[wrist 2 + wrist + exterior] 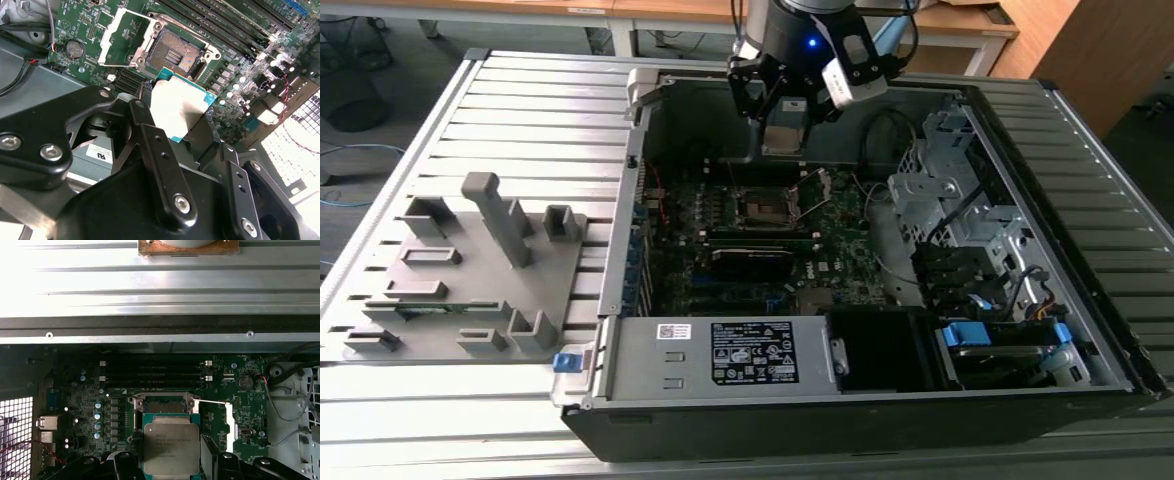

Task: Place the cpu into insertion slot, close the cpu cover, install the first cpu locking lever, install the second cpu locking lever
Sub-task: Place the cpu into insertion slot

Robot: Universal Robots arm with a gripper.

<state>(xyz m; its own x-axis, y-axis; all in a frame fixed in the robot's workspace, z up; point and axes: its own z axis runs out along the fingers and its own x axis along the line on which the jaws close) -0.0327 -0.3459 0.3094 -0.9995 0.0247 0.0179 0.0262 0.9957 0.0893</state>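
Chip (pixel 171 445): flat square with a dull grey metal top and a teal edge, clamped by two sides in the tool (pixel 176 122). Socket (pixel 177 52): dark, uncovered, below and just ahead of the tool. Cover (pixel 107 40): silvery frame, swung open beside the socket.

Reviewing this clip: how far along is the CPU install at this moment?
Nothing is finished yet. In hand: the pincer grips the cpu clear of the insertion slot, which lies bare. The cpu cover stands flipped open. Left: seating the cpu, closing the cover, and the two locking steps.
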